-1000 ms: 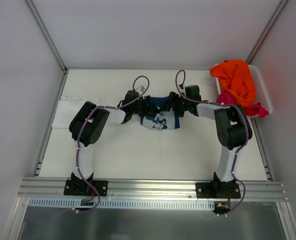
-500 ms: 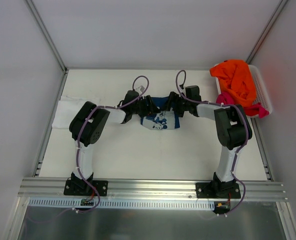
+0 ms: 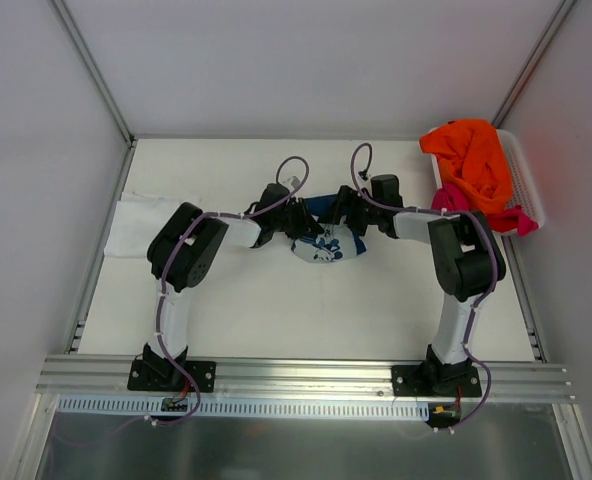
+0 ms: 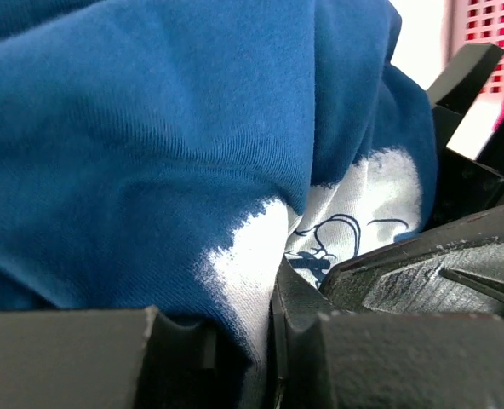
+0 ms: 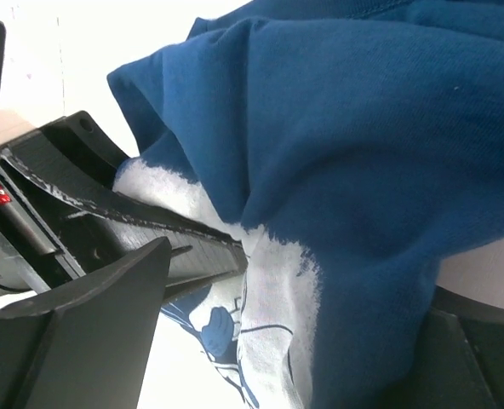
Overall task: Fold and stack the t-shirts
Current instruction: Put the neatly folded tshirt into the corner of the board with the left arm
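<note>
A navy blue t-shirt (image 3: 326, 243) with a white printed patch lies bunched at the table's middle, between both grippers. My left gripper (image 3: 298, 222) comes in from the left. Its jaws are pinched on a fold of the printed cloth (image 4: 252, 281), so the left gripper (image 4: 265, 341) is shut on the shirt. My right gripper (image 3: 349, 221) reaches in from the right. Up close the right gripper (image 5: 277, 341) stands open and wide, with blue cloth (image 5: 380, 153) hanging between its fingers. A white t-shirt (image 3: 131, 225) lies flat at the left edge.
A white slatted basket (image 3: 529, 180) stands at the back right, holding an orange shirt (image 3: 471, 160) and a magenta-pink one (image 3: 481, 215) that spills over its rim. Metal frame rails run along both table sides.
My left gripper has closed on the navy shirt and shifted slightly right. The shirt has bunched narrower. The right gripper stays as it was.
</note>
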